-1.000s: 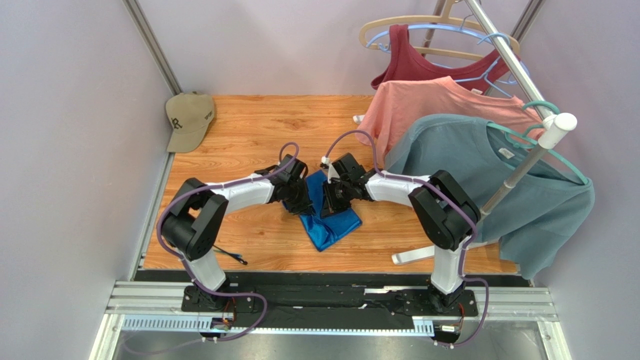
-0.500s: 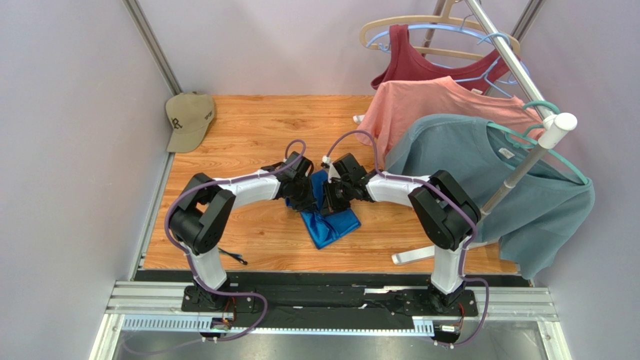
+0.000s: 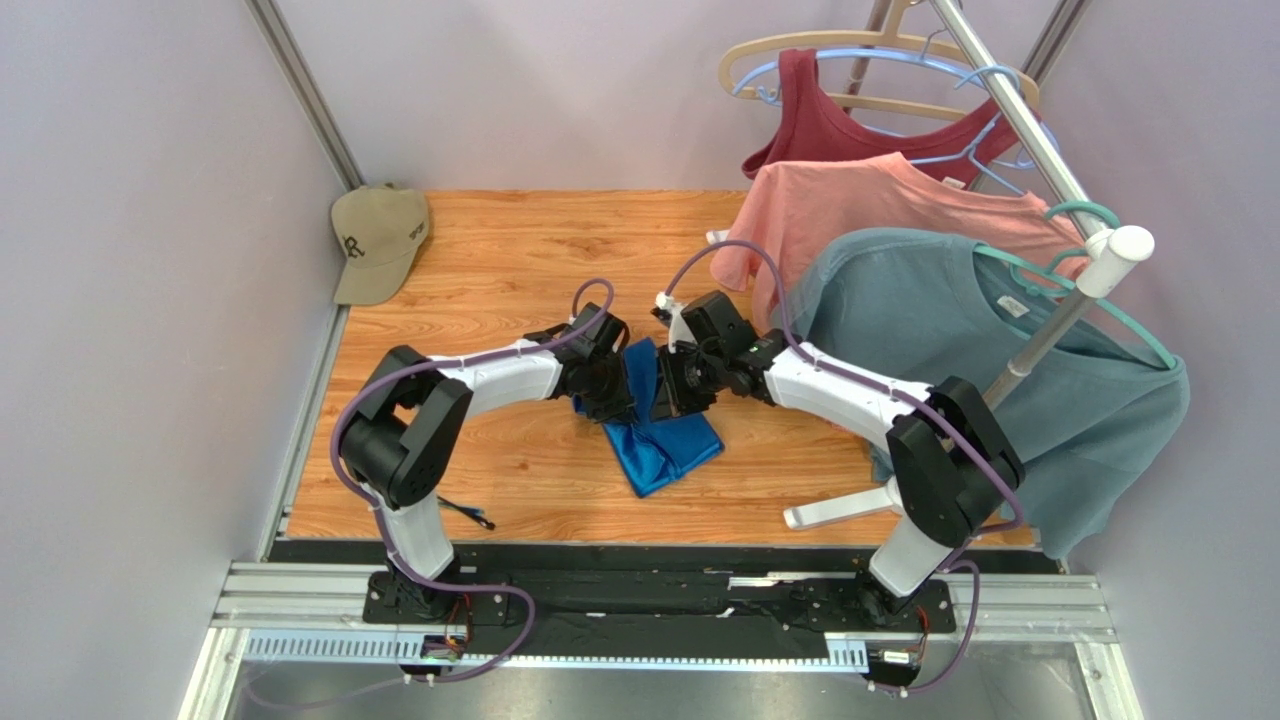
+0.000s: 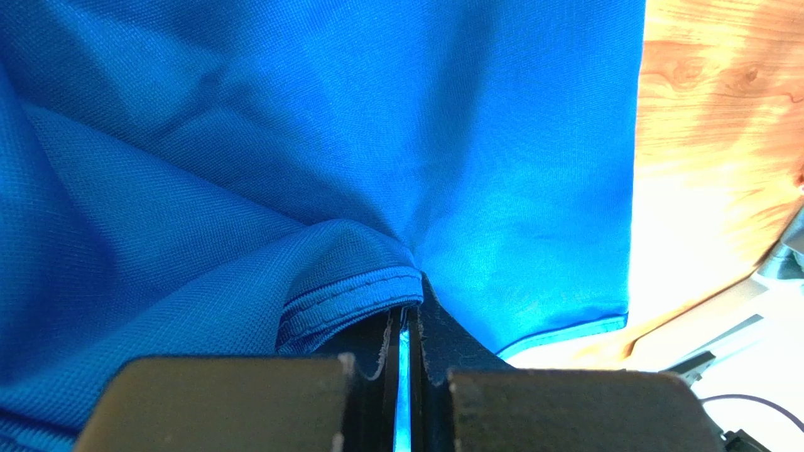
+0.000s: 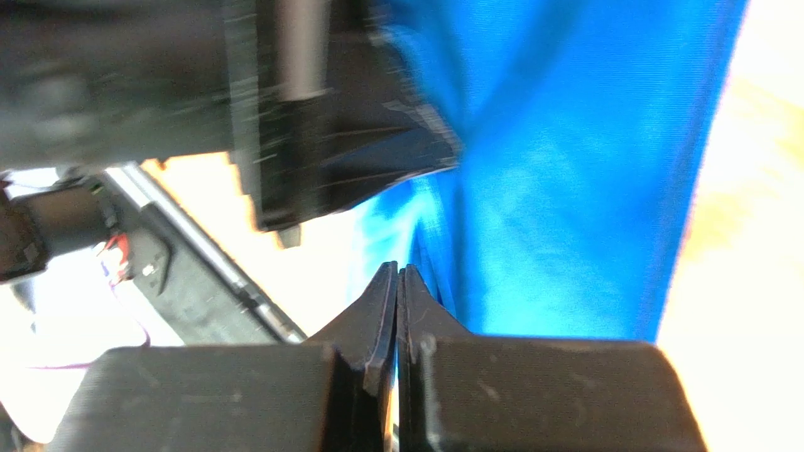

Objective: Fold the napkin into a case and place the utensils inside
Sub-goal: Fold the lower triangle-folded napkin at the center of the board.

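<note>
The royal-blue napkin point(image 3: 661, 438) lies crumpled and partly folded at the middle of the wooden table point(image 3: 496, 270), its far edge lying beyond the two grippers. My left gripper point(image 3: 609, 387) is shut on a stitched hem of the napkin point(image 4: 283, 141); a blue sliver shows between its fingers point(image 4: 406, 311). My right gripper point(image 3: 681, 383) faces it from the right, shut, and the napkin point(image 5: 566, 169) creases toward its tips point(image 5: 397, 275). The utensils point(image 3: 466, 513), thin dark sticks, lie near the table's front edge by the left arm's base.
A tan cap point(image 3: 379, 240) sits at the back left corner. A clothes rack point(image 3: 1052, 323) on the right carries a red top point(image 3: 842, 128), a pink shirt point(image 3: 872, 210) and a teal-grey T-shirt point(image 3: 977, 360). Its white foot point(image 3: 834, 513) rests on the table.
The right arm's elbow has swung out to the right and its gripper has shifted slightly toward the back. The left gripper moved a little toward the back too. Both stayed shut.
</note>
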{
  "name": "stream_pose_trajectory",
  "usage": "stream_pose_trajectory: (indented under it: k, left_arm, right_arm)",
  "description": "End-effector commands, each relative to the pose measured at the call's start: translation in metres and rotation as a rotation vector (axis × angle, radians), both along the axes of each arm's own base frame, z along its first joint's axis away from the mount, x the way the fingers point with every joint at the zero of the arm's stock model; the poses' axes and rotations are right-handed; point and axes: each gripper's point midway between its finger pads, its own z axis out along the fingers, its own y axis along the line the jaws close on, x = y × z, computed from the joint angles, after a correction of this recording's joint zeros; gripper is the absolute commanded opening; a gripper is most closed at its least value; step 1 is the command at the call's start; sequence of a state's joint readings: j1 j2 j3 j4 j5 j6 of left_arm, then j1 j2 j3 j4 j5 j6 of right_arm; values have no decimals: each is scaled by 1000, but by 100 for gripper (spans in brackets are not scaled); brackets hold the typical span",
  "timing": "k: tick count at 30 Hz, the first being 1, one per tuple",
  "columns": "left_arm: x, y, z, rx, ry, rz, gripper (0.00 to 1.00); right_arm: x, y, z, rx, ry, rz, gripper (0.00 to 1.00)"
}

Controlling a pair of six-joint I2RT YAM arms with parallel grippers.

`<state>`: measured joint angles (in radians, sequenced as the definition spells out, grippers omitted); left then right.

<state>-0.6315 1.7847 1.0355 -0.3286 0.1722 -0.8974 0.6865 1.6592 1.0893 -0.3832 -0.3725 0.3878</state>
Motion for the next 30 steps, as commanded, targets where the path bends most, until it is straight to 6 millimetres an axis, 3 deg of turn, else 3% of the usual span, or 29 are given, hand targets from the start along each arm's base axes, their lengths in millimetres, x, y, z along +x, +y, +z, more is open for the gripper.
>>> stream_pose_trajectory:
  k: [1,5,10,14,25,30]
  left_arm:
    - [5,-1,2,20,-26,-12,0]
    - [6,-3,5,16,-28,-13,0]
    - [8,-4,9,14,-34,-13,0]
    - [10,-4,11,16,-39,-16,0]
    - [17,-13,18,-6,-52,-34,0]
    - [22,-20,19,-27,-49,-27,15]
  right_arm:
    - [-35,19,-2,67,75,109,0]
    - [-41,20,-23,58,113,114,0]
    - [-41,1,-53,-46,108,79,0]
    - [-41,-15,-63,-112,89,54,0]
    - [-47,-25,-86,-157,112,26,0]
    - [-50,-30,-90,-168,116,11,0]
